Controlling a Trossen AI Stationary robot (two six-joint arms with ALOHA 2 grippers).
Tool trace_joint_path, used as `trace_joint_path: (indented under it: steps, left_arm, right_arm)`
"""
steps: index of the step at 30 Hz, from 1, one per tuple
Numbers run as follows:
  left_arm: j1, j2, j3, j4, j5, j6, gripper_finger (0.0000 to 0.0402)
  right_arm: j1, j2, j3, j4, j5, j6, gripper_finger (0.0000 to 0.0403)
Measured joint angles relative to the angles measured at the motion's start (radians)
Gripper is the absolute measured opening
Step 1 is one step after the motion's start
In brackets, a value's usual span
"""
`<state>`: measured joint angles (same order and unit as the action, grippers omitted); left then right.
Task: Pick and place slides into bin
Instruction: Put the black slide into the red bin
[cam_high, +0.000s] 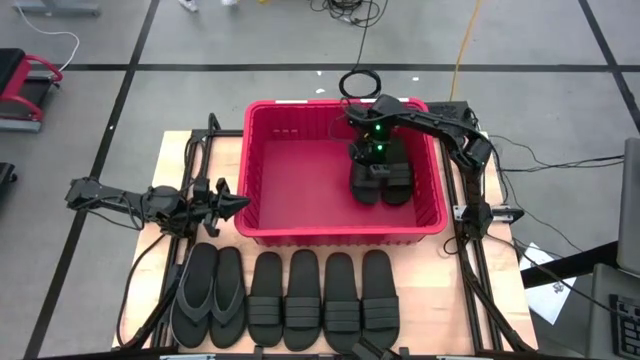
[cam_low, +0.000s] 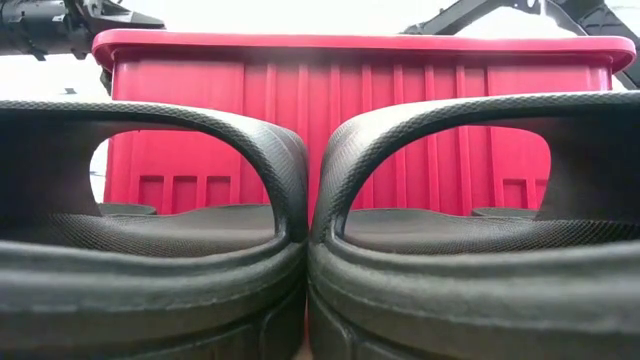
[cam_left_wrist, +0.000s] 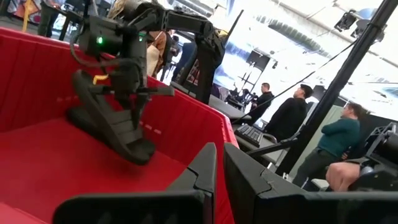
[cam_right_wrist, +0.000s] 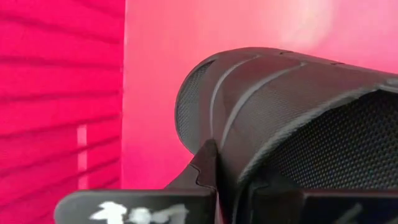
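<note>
Slides: two (cam_high: 381, 180) lie inside the bin (cam_high: 262, 190), right half; four more (cam_high: 290, 297) and a pair of flip-flops sit in a row on the tabletop (cam_high: 170, 160) before it. Right gripper (cam_high: 371, 150) is down in the bin, fingers pinching a slide strap (cam_right_wrist: 261, 93). Left gripper (cam_high: 228, 205) waits beside the bin's left wall, fingers pressed together. No legible writing.

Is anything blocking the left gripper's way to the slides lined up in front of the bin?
Nothing visible does. The left gripper hangs beside the bin's left wall, just above the row of footwear, with bare table between. The right gripper is inside the bin over two slides.
</note>
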<state>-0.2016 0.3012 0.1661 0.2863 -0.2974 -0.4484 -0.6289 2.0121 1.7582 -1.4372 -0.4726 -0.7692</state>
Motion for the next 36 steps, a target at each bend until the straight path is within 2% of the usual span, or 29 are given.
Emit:
trace_joint_path:
  steps: [22,36]
  left_arm:
    - [0.0,0.0,0.0,0.002,0.002,-0.043,0.0026]
    - [0.0,0.0,0.0,0.002,-0.019,-0.047,0.0026]
  right_arm:
    - [0.002,0.0,-0.028,0.15,0.002,-0.023,0.0004]
    - [-0.021,-0.001,-0.161,0.161,0.0,-0.004,0.0004]
